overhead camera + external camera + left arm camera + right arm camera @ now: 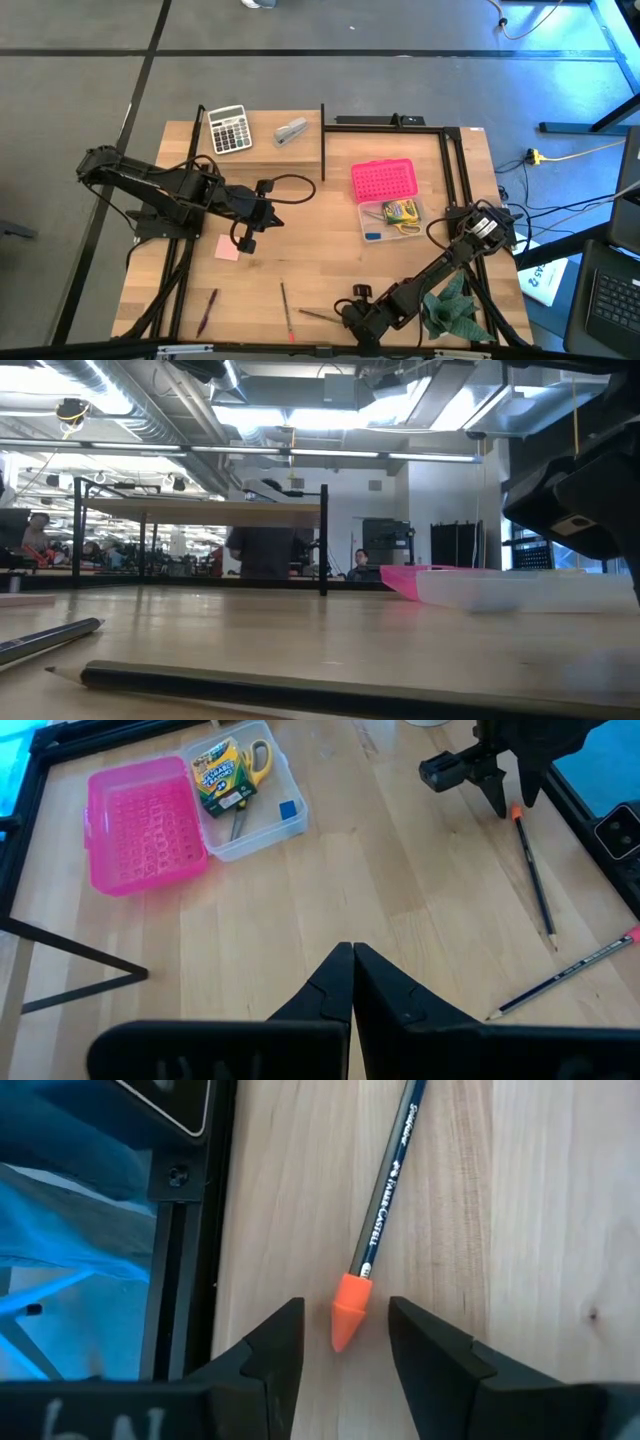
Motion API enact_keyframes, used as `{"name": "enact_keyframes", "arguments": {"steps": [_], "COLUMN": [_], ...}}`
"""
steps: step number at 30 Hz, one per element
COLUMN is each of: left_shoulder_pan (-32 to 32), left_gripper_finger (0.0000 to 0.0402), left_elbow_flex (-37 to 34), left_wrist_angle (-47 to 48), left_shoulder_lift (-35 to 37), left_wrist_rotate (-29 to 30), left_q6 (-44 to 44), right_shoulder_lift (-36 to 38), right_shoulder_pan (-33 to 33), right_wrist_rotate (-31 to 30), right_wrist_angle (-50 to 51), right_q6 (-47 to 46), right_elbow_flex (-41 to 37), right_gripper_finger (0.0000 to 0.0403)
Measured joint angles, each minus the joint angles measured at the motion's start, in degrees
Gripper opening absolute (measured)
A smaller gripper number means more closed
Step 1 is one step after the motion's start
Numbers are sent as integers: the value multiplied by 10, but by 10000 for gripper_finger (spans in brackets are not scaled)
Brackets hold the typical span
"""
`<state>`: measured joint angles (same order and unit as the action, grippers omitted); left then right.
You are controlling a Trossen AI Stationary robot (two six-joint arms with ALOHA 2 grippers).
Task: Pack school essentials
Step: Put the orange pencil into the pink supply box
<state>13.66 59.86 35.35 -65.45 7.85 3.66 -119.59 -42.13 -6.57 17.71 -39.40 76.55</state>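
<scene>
Beside the clear box point(392, 222) on the wooden table point(300, 240), right gripper point(345, 1342) straddles a pencil's point(388, 1190) orange tip, fingers apart; left gripper point(352, 982) shut

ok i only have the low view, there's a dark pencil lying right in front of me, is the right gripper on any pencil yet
Observer: Not yet. The right gripper is open, with a finger on either side of the blue pencil at its orange end, touching nothing.
Operator: what's packed so far
Observer: The clear box holds the crayon box, the scissors and the blue eraser.
Operator: and the left arm
Observer: The left gripper is shut, near the pink note pad.
</scene>
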Motion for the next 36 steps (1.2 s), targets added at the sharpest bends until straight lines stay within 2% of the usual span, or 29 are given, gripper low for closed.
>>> {"name": "enact_keyframes", "arguments": {"steps": [10, 23, 29, 36], "left_shoulder_pan": [0, 0, 0, 0], "left_gripper_finger": [0, 0, 0, 0], "left_elbow_flex": [0, 0, 0, 0], "left_wrist_angle": [0, 0, 0, 0], "left_shoulder_lift": [0, 0, 0, 0], "left_wrist_rotate": [2, 2, 2, 2], "left_q6": [0, 0, 0, 0], "right_shoulder_lift": [0, 0, 0, 0], "right_shoulder_pan": [0, 0, 0, 1], "right_wrist_rotate": [-6, -11, -10, -9], "right_wrist_angle": [4, 7, 7, 6], "right_q6": [1, 9, -7, -10], "right_elbow_flex": [0, 0, 0, 0], "right_gripper_finger": [145, 65, 47, 44]}}
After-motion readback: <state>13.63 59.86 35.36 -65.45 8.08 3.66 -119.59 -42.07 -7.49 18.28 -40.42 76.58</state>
